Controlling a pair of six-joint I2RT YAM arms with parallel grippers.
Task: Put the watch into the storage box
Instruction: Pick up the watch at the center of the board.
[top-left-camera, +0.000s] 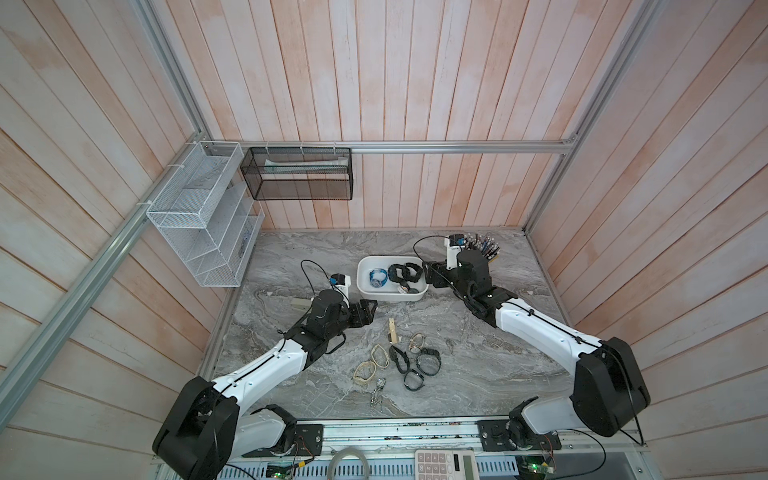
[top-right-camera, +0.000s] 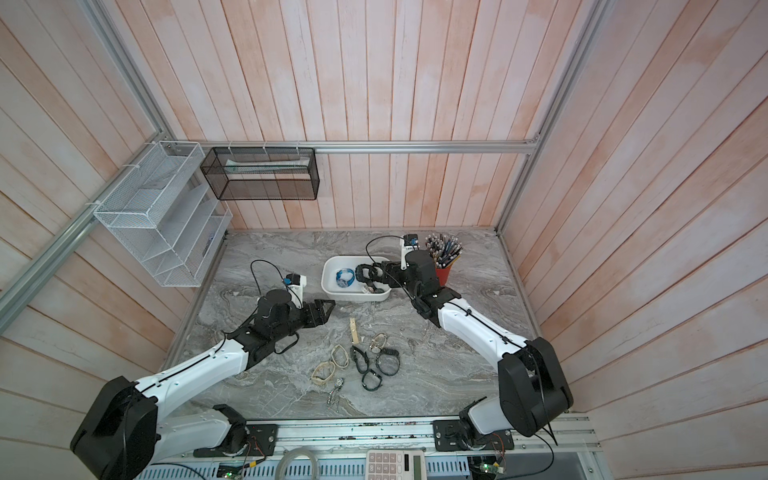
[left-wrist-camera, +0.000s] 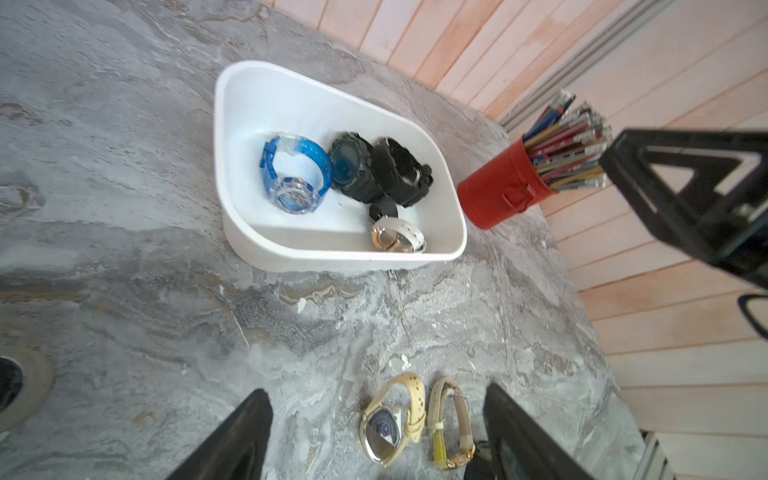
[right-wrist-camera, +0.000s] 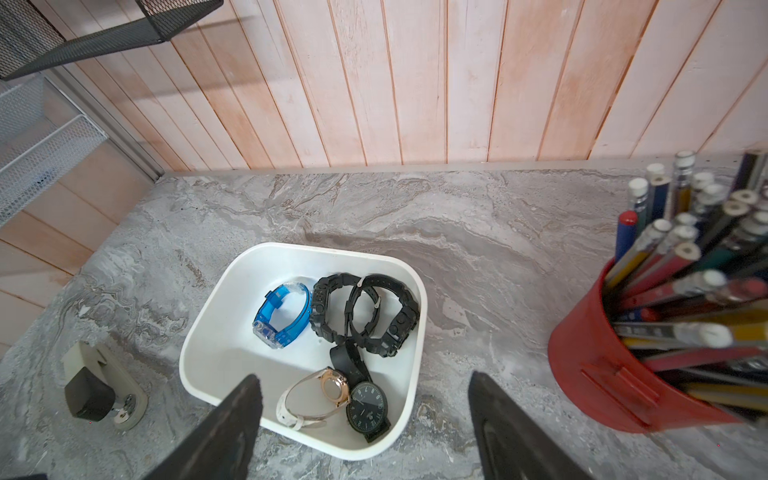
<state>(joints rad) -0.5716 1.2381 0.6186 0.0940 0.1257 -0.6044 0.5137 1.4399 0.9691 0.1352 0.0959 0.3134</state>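
- Spread, empty: left gripper, near front-left corner of storage box.
- Inside storage box, mid-table: five watches; nearer robot, loose watches on table.
- Spread, empty: right gripper, over box's right end.

Bright, even light; blurred wrist-view edges

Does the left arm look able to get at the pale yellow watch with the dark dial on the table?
Probably yes: the left gripper is open and the pale yellow watch lies uncovered straight ahead of it.
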